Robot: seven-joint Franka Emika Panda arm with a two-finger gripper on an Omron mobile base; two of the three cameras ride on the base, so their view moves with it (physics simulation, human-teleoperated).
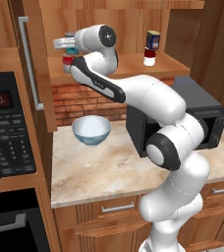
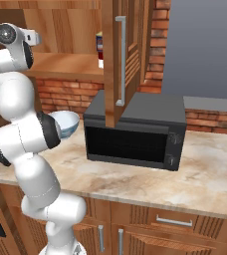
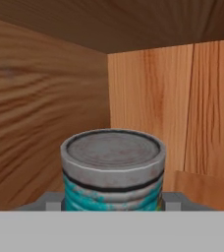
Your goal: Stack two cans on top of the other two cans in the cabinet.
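Teal can [image 3: 113, 170] — grasped by end effector [image 3: 113, 203], seemingly over a red-marked can [image 1: 68, 62] — inside cabinet [image 1: 133, 29].

A home kitchen, rendered. Beige marble-patterned table [image 1: 94, 172] across the middle of the left base view, with brown wood drawers with short silver handles [image 1: 118, 207] below it. Red brick backsplash [image 1: 79, 101] behind. Black boxy microwave [image 2: 135, 132] at centre of the right base view. Black oven control panel with a red display [image 1: 8, 125] at left. Light blue glazed bowl [image 1: 91, 130] on the table. Light brown wood-grain wall cabinet [image 1: 128, 66] above, cans on its shelf.
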